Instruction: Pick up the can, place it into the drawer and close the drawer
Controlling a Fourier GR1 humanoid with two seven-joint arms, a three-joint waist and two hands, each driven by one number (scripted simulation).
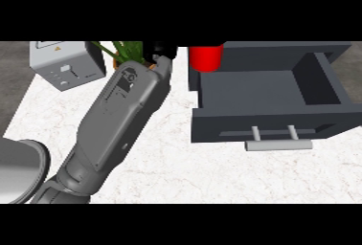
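One forearm (117, 119) in view, grey, entering from the lower left corner and running up and rightward across the pale marbled tabletop (212, 177). By its side of entry it is the left arm.

Left hand (163, 49): only a small black part shows at the top edge, the rest cut off there. Cannot tell whether it is open or closed, or whether it has hold of anything.

Can (206, 58): red, upright, just right of the hand at the top edge, upper part cut off. A thin gap seems to separate hand and can, but contact is not readable. The can's lower end overlaps the rear left corner of the drawer; it is not down on the drawer's floor. Whether it hangs in the air or stands on something behind cannot be told.

Drawer (233, 127): dark grey, pulled well out, right half of the view, its inside open to view. Light grey bar handle (278, 144) on the front panel, held by two short posts.

Top left: a grey box-shaped appliance (67, 64) with small controls on the front. Between it and the hand, a green plant (127, 49) in an orange pot, partly hidden by the forearm's upper end.

Lower left edge: a large round grey shape (17, 167), not identifiable.
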